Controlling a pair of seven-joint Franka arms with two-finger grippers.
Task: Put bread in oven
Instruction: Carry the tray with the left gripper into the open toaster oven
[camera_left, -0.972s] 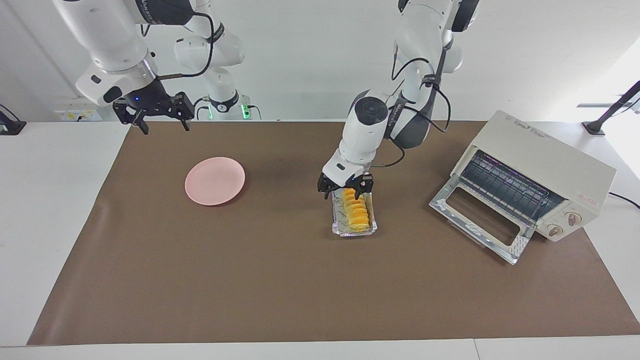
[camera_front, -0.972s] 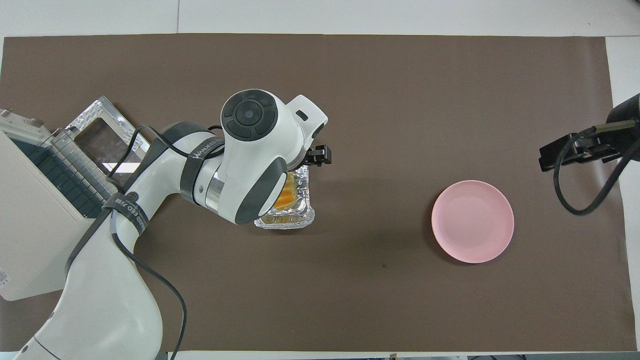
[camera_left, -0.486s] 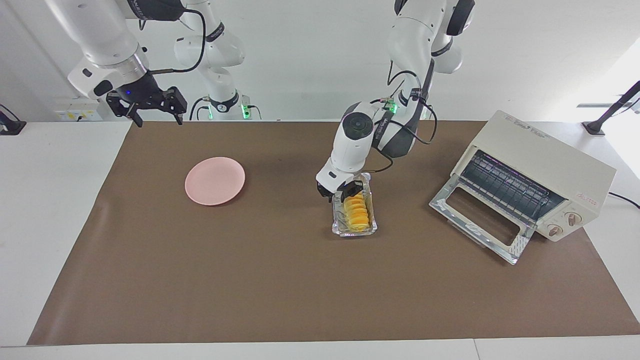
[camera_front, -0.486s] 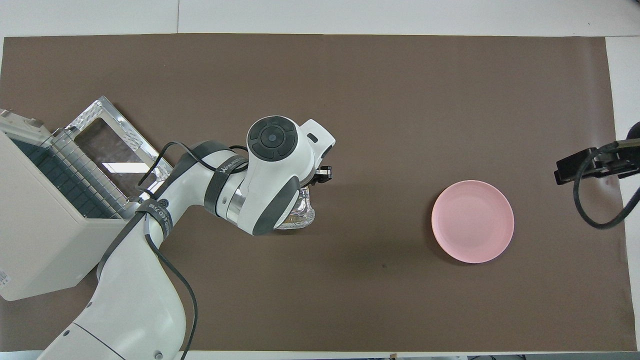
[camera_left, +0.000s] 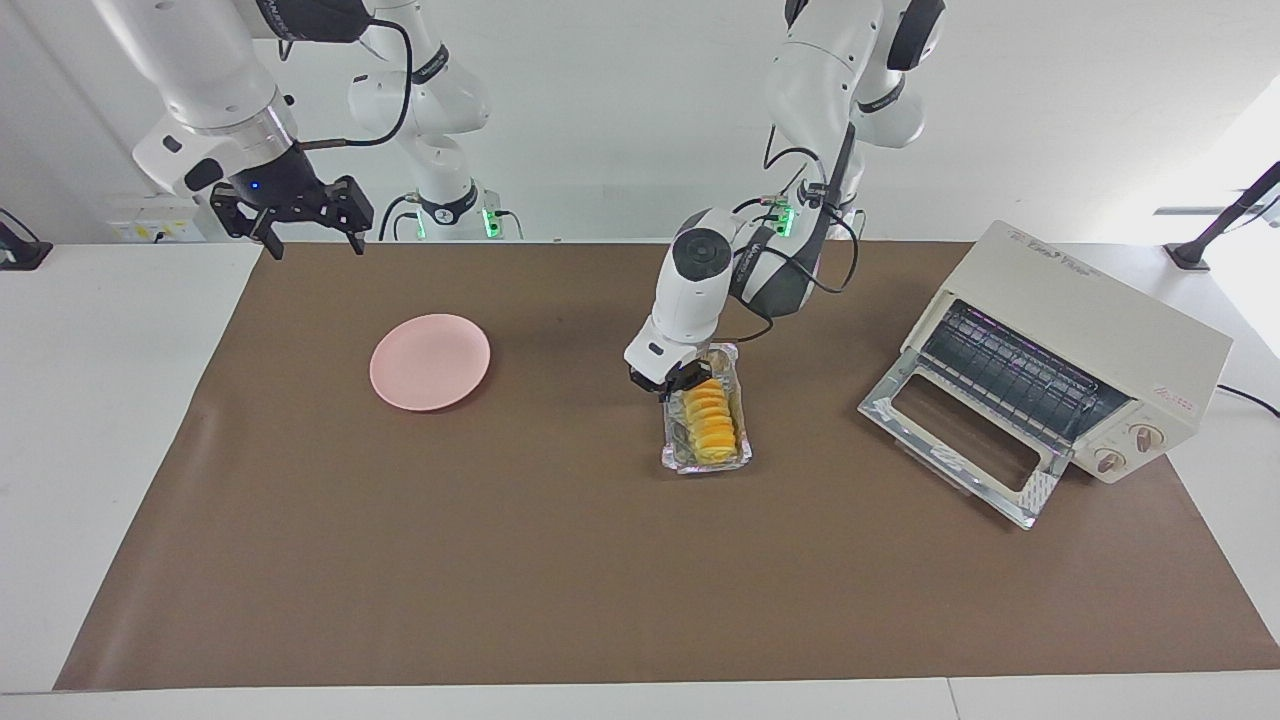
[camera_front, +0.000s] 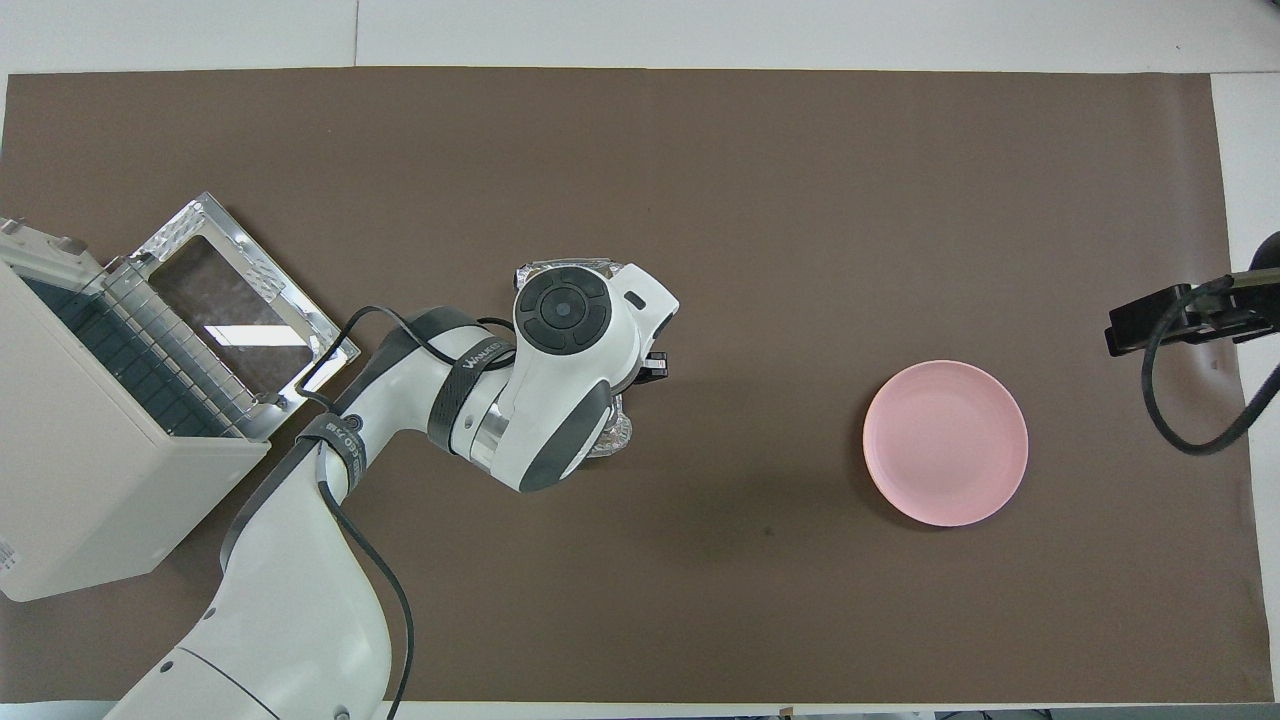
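Observation:
The golden ridged bread (camera_left: 712, 420) lies in a crinkled foil tray (camera_left: 738, 400) at mid-table. The cream oven (camera_left: 1080, 330) stands toward the left arm's end, its glass door (camera_left: 960, 440) dropped open and its wire rack showing. My left gripper (camera_left: 675, 385) is low at the middle of the tray's long side, on the rim toward the right arm's end, beside the bread. In the overhead view the left wrist covers the bread and most of the tray (camera_front: 565, 268); the oven (camera_front: 90, 470) shows there too. My right gripper (camera_left: 308, 235) waits open, raised over the mat's edge nearest the robots.
A round pink plate (camera_left: 430, 361) lies on the brown mat toward the right arm's end, also in the overhead view (camera_front: 945, 442). A black stand (camera_left: 1215, 235) is on the white tabletop beside the oven, nearer to the robots.
My left hand has turned and come down toward the middle of the tray's long side. The tray has shifted slightly. My right gripper has drawn back a little toward the robots.

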